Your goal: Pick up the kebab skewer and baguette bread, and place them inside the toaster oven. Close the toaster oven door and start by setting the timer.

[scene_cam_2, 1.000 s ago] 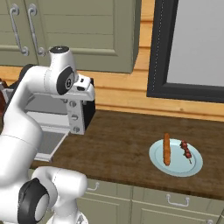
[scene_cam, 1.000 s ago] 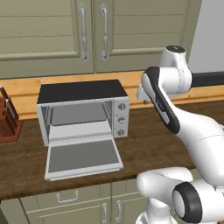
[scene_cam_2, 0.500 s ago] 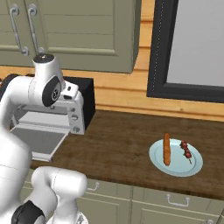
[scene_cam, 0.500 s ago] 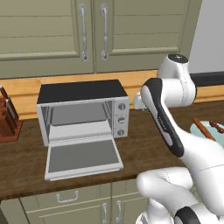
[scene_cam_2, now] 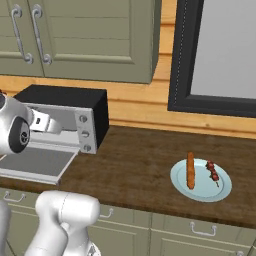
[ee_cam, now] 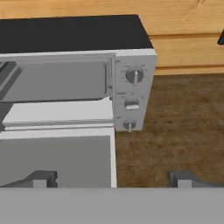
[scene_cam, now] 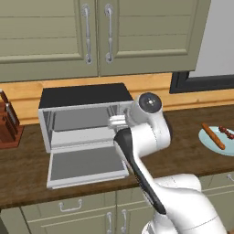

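The toaster oven (scene_cam: 84, 114) stands on the counter with its door (scene_cam: 87, 163) dropped flat and the cavity bare. In the hand view the toaster oven (ee_cam: 87, 65) and the three knobs on its right panel (ee_cam: 133, 76) lie just ahead. My gripper (ee_cam: 113, 178) is open above the door's right edge (ee_cam: 57, 162), with nothing between its fingertips (ee_cam: 41, 178). Far to the right, a light blue plate (scene_cam_2: 220, 190) carries the orange-brown baguette bread (scene_cam_2: 190, 170) and the dark chunky kebab skewer (scene_cam_2: 213, 171), side by side. The baguette (scene_cam: 213, 136) and skewer (scene_cam: 225, 131) also sit at the left base view's right edge.
A wooden knife block (scene_cam: 7, 123) stands left of the oven. Cabinet doors (scene_cam: 96, 32) hang above it, and a dark-framed window (scene_cam_2: 215, 55) is at the back right. Brown countertop (scene_cam_2: 135, 165) stretches between the oven and the plate.
The arm has swung left and down, bringing the hand in front of the oven's right side. The oven, plate and food have not moved.
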Controlling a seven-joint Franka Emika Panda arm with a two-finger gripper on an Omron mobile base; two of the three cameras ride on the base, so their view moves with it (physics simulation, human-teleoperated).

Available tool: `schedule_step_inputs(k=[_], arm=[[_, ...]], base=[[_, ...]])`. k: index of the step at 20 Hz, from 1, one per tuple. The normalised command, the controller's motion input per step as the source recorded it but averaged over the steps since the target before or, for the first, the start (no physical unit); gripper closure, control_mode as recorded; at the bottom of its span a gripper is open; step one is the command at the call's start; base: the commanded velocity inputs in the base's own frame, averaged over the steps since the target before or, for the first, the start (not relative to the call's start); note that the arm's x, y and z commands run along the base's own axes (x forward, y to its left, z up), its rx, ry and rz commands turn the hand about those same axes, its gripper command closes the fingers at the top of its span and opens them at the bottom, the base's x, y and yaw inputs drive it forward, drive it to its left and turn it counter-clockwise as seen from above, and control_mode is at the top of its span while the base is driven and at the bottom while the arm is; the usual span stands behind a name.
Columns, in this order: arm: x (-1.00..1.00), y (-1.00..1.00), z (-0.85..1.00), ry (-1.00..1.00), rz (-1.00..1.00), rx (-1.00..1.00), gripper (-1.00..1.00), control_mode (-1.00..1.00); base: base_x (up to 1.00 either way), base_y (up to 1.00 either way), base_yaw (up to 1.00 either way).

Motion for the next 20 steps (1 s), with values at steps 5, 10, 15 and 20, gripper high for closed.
schedule_step_inputs(k=[5, 10, 15, 20], arm=[[0.5, 1.0, -0.03, -0.14, -0.12, -0.01, -1.0, -1.0], [0.45, 0.88, -0.1, -0.08, -0.02, -0.01, -1.0, -1.0], [0.51, 0.4, -0.31, -0.12, -0.09, -0.01, -1.0, -1.0], [0.18, 0.1, -0.33, -0.16, -0.07, -0.03, -1.0, -1.0]], base=[[0.0, 0.0, 0.0], [0.0, 0.0, 0.0], [0.0, 0.0, 0.0], [0.0, 0.0, 0.0]])
